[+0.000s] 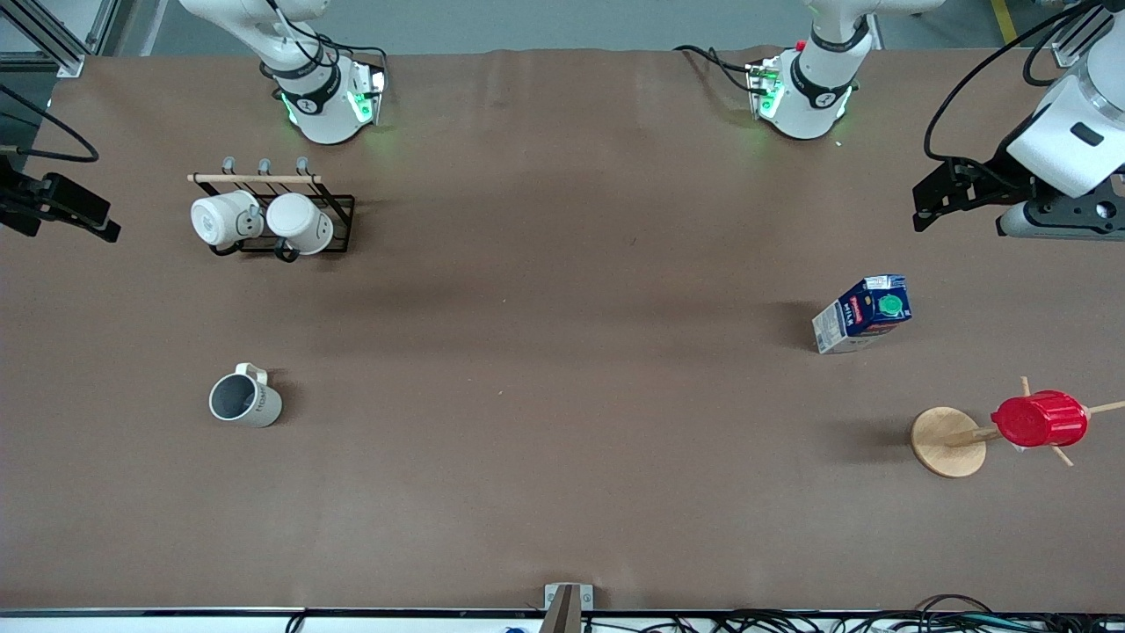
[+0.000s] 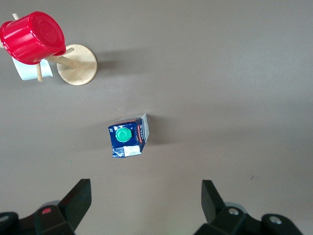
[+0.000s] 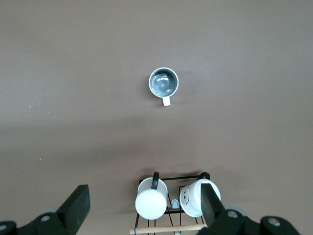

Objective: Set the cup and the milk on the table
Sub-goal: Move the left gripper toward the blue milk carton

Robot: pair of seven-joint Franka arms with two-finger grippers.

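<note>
We see the cup (image 1: 245, 401) standing upright on the brown tabletop (image 1: 545, 396) toward the right arm's end, its dark grey inside facing up and its loop handle turned toward the robots' bases. Farther from the front camera than the cup stands a black wire rack (image 1: 290, 220) with a wooden rail, and two white mugs (image 1: 264, 221) hang on it side by side. The milk (image 1: 863, 313) stands upright on the tabletop toward the left arm's end, green cap on top, well apart from the cup. Nearer to the front camera than the milk is a wooden mug stand (image 1: 949, 441) with a round base, and a red ribbed cup (image 1: 1040, 419) sits on one of its pegs. The left claw (image 2: 145, 201) hangs high over the tabletop near the milk, its fingers spread wide and holding nothing. The right claw (image 3: 145, 208) hangs high off to the side of the rack and mugs, its fingers likewise wide apart and empty; in its wrist view the cup sits alone on bare tabletop.
</note>
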